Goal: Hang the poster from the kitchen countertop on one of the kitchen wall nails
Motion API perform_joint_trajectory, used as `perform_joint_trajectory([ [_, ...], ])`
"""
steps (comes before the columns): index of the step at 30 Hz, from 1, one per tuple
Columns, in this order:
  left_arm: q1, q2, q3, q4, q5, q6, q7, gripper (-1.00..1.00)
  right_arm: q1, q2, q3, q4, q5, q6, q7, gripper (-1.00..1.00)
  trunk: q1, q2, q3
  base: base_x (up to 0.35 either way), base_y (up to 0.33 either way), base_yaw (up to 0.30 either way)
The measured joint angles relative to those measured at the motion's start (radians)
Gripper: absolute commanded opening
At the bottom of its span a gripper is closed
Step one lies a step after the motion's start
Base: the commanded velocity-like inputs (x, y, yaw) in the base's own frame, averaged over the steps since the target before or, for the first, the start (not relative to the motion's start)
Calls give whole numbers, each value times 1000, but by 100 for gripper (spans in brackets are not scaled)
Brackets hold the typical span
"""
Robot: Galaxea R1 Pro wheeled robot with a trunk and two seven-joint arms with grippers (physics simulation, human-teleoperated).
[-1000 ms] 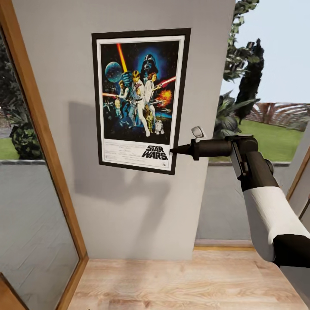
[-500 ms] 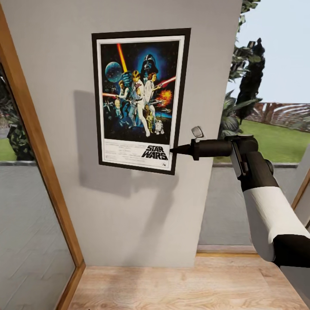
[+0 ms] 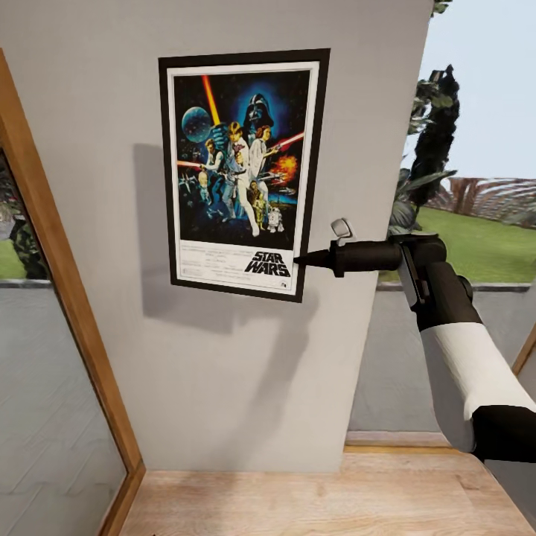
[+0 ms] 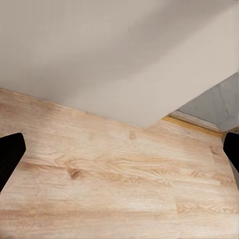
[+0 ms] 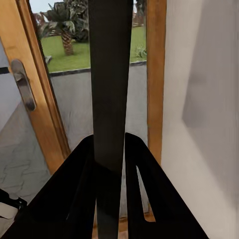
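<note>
The poster (image 3: 238, 171), black-framed with dark blue artwork and the "STAR WARS" logo, hangs upright in front of a grey wall (image 3: 246, 372). My right gripper (image 3: 299, 260) is shut on its lower right edge, the arm reaching in from the right. In the right wrist view the poster (image 5: 109, 99) runs edge-on as a dark strip clamped by the right gripper (image 5: 110, 142). My left gripper (image 4: 119, 149) is open over a wooden floor, with nothing between its fingers. Whether the poster touches the wall I cannot tell. The kitchen countertop is out of view, and no wall nail can be made out.
A wooden door frame (image 3: 59, 298) with glass runs down the left of the wall. A light wooden floor (image 3: 320, 499) lies below. Right of the wall, glazing looks onto a garden (image 3: 476, 246). A door handle (image 5: 24, 84) sits on a wooden door.
The whole view has shifted: the wall's right edge sits further right and the door frame further left. The poster and my right arm keep the same place in the picture.
</note>
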Motion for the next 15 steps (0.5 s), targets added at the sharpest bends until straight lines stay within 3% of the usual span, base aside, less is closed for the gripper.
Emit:
perform_joint_trajectory([
  [4, 0, 0, 0, 0, 0, 0, 0, 100, 0, 0, 0, 0, 0, 0, 0, -100, 0, 0, 0, 66, 4, 0],
  [10, 0, 0, 0, 0, 0, 0, 0, 100, 0, 0, 0, 0, 0, 0, 0, -100, 0, 0, 0, 266, 1, 0],
  [15, 0, 0, 0, 0, 0, 0, 0, 100, 0, 0, 0, 0, 0, 0, 0, -100, 0, 0, 0, 105, 0, 0],
])
